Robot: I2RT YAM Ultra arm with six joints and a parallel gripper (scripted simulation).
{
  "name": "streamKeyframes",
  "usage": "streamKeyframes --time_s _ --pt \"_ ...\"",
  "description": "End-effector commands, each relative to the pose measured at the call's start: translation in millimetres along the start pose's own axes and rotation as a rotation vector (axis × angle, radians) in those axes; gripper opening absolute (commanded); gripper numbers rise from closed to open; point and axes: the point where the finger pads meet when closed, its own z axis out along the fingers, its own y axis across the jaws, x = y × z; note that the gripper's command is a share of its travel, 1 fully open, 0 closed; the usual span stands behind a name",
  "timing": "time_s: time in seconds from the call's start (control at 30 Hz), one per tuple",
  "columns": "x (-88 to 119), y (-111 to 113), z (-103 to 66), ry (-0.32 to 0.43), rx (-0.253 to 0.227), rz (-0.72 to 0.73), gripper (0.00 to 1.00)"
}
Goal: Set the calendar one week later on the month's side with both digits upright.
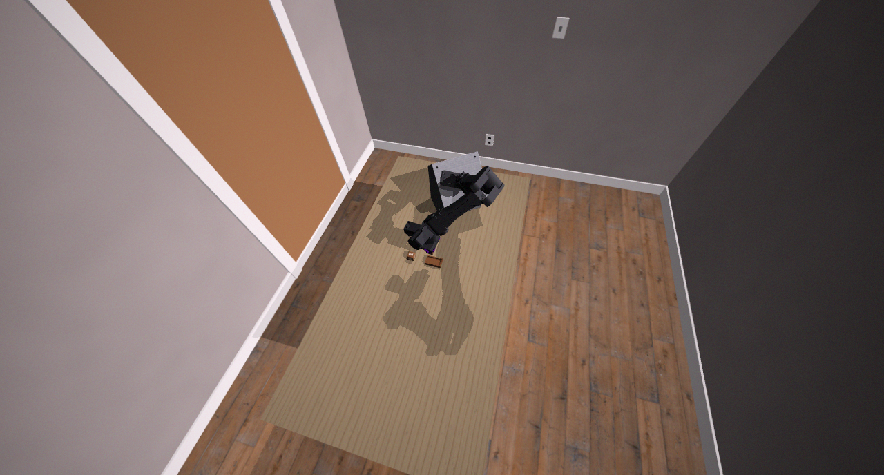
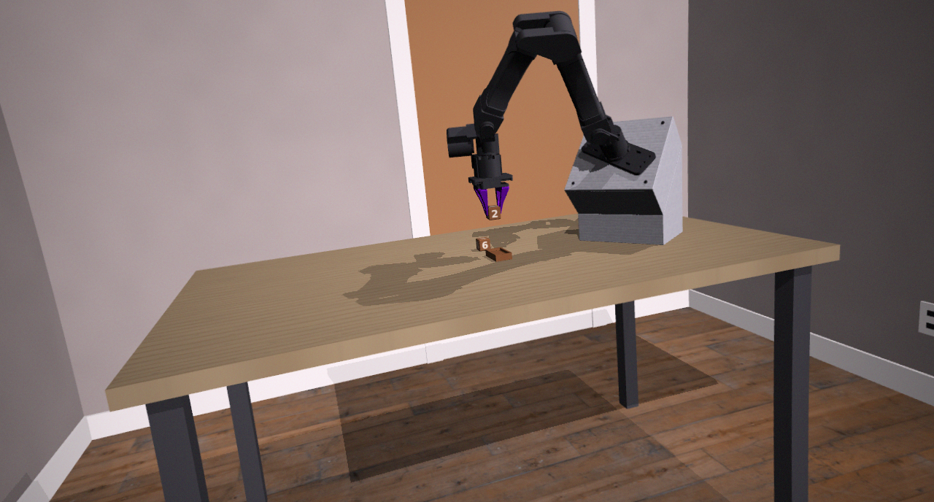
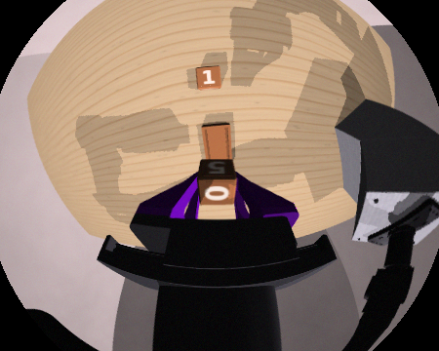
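The top view looks steeply down from high up and far off onto my table (image 1: 395, 380) (image 2: 392, 303) (image 3: 146, 73), towards the wall beyond my arm (image 1: 454, 212) (image 2: 506, 81) (image 3: 387, 288). The exterior view, nearer, faces the long side of the table from slightly above its top. The wrist view, nearest, looks from my gripper's mount past its fingers, down onto the tabletop. The top and exterior views share the arm, the tray (image 1: 433, 261) (image 2: 498, 255) (image 3: 217, 141) and the table; the wrist view shares the tray too.
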Motion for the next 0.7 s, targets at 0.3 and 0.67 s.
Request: streamKeyframes --time_s 0.3,0.67 --pt "-10.5 -0.4 -8.9 0.038 -0.020 -0.094 0.27" --pt "-10.4 -0.2 -4.1 0.037 -0.019 -0.095 0.27"
